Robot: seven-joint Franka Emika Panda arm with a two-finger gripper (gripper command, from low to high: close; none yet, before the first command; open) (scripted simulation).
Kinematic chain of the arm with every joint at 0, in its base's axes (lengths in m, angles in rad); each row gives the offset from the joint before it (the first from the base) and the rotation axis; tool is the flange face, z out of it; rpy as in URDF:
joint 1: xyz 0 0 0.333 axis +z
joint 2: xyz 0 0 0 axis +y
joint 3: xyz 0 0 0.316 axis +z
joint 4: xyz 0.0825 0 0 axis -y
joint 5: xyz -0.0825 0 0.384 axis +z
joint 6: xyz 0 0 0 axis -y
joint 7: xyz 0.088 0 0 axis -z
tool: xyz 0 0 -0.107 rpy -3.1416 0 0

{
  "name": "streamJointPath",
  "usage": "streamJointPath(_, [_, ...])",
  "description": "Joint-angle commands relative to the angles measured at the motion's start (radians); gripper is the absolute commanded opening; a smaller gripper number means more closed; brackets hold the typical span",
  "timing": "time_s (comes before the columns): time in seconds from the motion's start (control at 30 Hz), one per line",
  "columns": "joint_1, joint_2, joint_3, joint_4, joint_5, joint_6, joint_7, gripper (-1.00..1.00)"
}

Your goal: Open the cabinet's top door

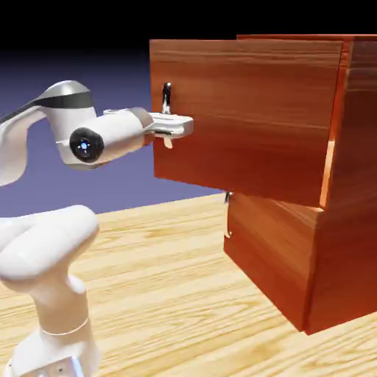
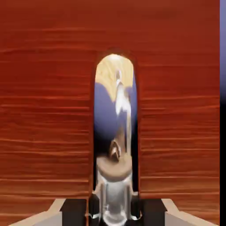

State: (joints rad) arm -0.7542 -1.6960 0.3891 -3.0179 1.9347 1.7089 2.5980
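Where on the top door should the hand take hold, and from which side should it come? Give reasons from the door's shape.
Grip the slim silver handle on the top door, coming head-on at the panel's front. The panel is broad and flat, so only this upright bar stands proud enough for fingers to close either side. The hand is shut on it that way now, as the hand view shows.

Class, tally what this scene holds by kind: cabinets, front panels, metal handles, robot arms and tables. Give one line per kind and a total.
Cabinets: 1, the cabinet
Front panels: 2, the top door and the lower panel
Metal handles: 2, the top handle and the lower handle
Robot arms: 1, with its gripper
Tables: 1
Total: 7
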Motion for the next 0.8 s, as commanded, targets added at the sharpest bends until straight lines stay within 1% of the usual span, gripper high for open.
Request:
streamJointPath(0.0, [-0.004,0.013,-0.036,-0.003,-0.029,-0.026,-0.015,-1.00])
streamJointPath(0.2, [-0.033,0.123,-0.254,0.003,-0.223,-0.174,-0.114,-1.00])
streamJointPath(0.37, [-0.042,0.268,-0.435,0.048,-0.405,-0.300,-0.213,-1.00])
streamJointPath(0.57, [-0.009,0.485,-0.626,0.151,-0.616,-0.442,-0.339,-1.00])
streamJointPath(0.77, [0.070,0.703,-0.784,0.291,-0.787,-0.573,-0.451,-1.00])
